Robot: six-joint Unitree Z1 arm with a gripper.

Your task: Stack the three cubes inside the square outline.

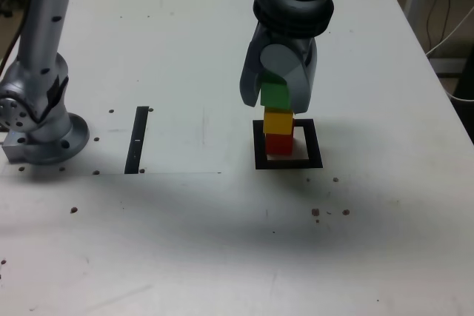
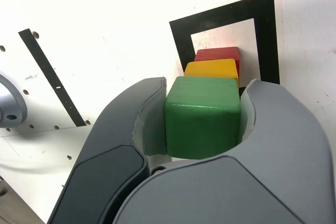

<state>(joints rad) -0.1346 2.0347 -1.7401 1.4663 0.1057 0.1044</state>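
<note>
The red cube [image 1: 279, 143] stands inside the square outline [image 1: 289, 163], and the yellow cube [image 1: 278, 121] sits on top of it. The green cube [image 1: 275, 95] is right over the yellow one, and I cannot tell whether the two touch. My gripper [image 1: 275, 103] is shut on the green cube, one finger on each side. The wrist view shows the green cube [image 2: 203, 116] between the gripper's [image 2: 205, 90] jaws. Beyond it in that view are the yellow cube [image 2: 211, 68], the red cube [image 2: 218, 54] and the square outline [image 2: 181, 40].
A narrow black strip [image 1: 138, 140] lies on the white table towards the exterior view's left, and it also shows in the wrist view [image 2: 50, 77]. The arm's grey base [image 1: 44, 131] stands at the far left. The table's right edge [image 1: 437, 86] is near cables.
</note>
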